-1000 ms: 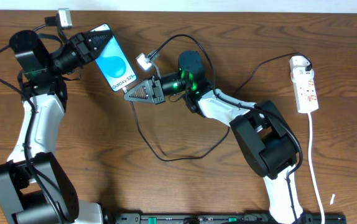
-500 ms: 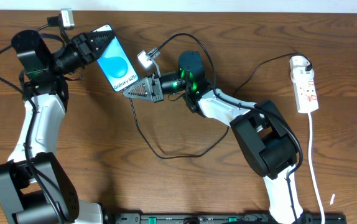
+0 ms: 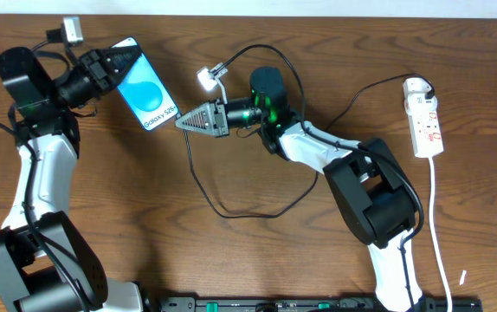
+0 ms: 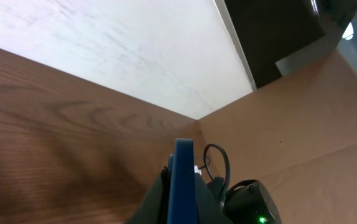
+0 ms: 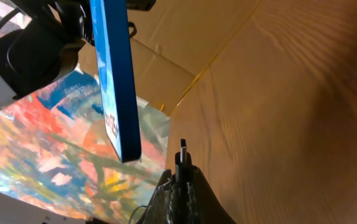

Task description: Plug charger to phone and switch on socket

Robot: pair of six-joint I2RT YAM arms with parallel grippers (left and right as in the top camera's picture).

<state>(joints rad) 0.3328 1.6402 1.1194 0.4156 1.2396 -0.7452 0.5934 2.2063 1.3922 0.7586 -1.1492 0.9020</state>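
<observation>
- The phone (image 3: 147,94) is sitting in my left tool (image 3: 117,62), which is clenching on its upper end at the desk's (image 3: 145,225) far left side.
- Its blue screen is facing up toward the overhead camera, and the dark text is lying at the end nearer my right tool (image 3: 183,124).
- My left wrist camera is seeing the phone edge-on, as a thin blue strip rising between my fingers.
- My right tool is pinching the charger (image 5: 182,158) just behind its plug tip, with the tip poking out past my fingertips.
- The tip is pointing toward the phone's free end and is sitting just beside it; my right wrist view is showing a gap between them, so they are not touching.
- The charger's black cable is trailing from my right tool in a loose loop across the desk, passing under my right arm and running on toward the socket (image 3: 425,117).
- The socket is lying flat at the far right of the desk, well apart from both tools, with its white cord running down toward the near edge.
</observation>
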